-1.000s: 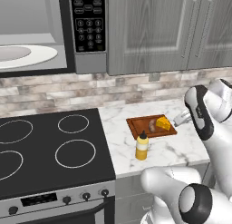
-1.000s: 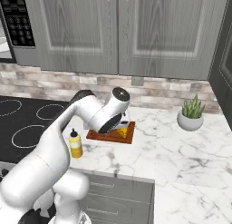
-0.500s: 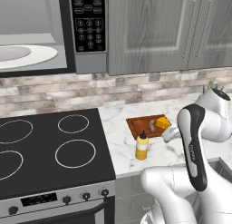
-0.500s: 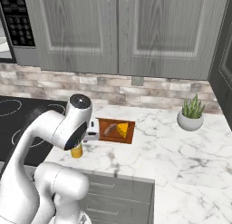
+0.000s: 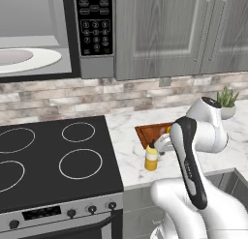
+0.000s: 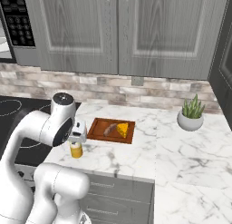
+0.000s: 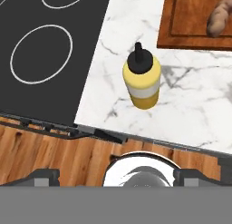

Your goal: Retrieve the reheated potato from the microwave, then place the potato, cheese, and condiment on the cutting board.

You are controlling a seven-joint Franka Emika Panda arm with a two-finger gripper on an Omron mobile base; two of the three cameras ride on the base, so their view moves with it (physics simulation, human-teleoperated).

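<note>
Marble bench (image 6: 136, 155) | I see condiment bottle (image 7: 142, 81) upright beside cutting board (image 6: 111, 130), potato (image 6: 109, 129) and cheese (image 6: 122, 129) on it | claw (image 6: 78, 132) spread wide just above bottle

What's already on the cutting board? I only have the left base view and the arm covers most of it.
Observer: The potato and the cheese both lie on the cutting board.
Operator: Is the condiment there too?
Observer: No, the condiment stands upright on the marble counter, off the board's corner.
Operator: Does the gripper have it?
Observer: No, the gripper is open above the bottle, apart from it.
</note>
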